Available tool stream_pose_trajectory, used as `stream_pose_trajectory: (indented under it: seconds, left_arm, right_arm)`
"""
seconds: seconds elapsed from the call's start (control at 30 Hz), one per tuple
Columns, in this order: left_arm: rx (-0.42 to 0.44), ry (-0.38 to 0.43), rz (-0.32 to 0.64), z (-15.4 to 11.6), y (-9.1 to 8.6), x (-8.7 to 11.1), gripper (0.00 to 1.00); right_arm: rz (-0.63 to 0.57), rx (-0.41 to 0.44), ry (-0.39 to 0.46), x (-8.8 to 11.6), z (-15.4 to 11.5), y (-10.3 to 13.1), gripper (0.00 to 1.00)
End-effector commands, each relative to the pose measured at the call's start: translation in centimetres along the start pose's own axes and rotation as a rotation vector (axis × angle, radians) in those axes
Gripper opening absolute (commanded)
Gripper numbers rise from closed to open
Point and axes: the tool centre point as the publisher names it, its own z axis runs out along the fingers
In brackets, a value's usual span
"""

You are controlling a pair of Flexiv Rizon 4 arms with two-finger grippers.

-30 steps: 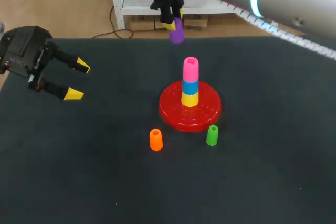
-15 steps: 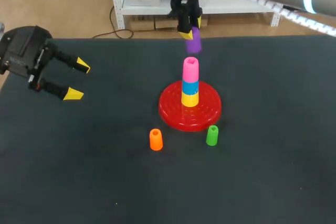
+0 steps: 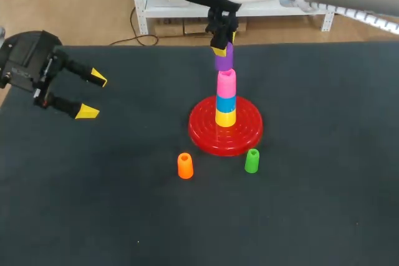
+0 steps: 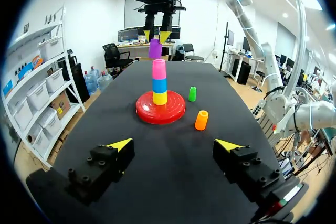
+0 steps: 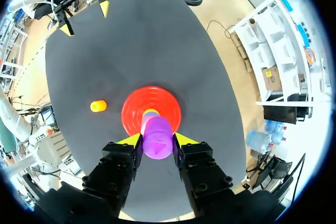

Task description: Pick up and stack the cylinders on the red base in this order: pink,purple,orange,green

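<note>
My right gripper (image 3: 222, 45) is shut on the purple cylinder (image 3: 224, 59) and holds it just above the pink cylinder (image 3: 226, 83). The pink one tops a blue and a yellow piece on the red base (image 3: 202, 132). In the right wrist view the purple cylinder (image 5: 157, 137) sits between the yellow tips, over the base (image 5: 134, 111). The orange cylinder (image 3: 185, 166) and the green cylinder (image 3: 252, 161) stand on the table in front of the base. My left gripper (image 3: 89, 95) is open at the far left, holding nothing; its own view shows the stack (image 4: 159, 70) ahead.
The dark table (image 3: 124, 204) stretches wide around the base. The table's back edge runs close behind my right gripper. The orange cylinder (image 4: 201, 120) is to the front-left of the base and the green cylinder (image 4: 192, 94) to the front-right.
My right gripper has carried the purple cylinder from the back of the table towards the stack and lowered it to just above the pink cylinder. The left arm has kept still.
</note>
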Motion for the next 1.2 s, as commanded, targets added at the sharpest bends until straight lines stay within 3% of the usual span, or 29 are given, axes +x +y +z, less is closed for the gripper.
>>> stream_pose_trajectory:
  seconds: [0.03,0.73,1.2]
  left_arm:
    - [-0.001,-0.002,0.002,0.0,0.0,0.1,1.00]
    - [-0.001,-0.002,0.002,0.0,0.0,0.1,1.00]
    - [-0.001,-0.002,0.002,0.0,0.0,0.1,1.00]
  right_arm:
    - [0.002,0.005,-0.136,0.6,0.0,0.2,0.00]
    - [-0.036,-0.066,-0.003,1.2,0.6,0.5,0.00]
    - [-0.025,-0.076,0.011,0.9,1.2,-0.4,0.00]
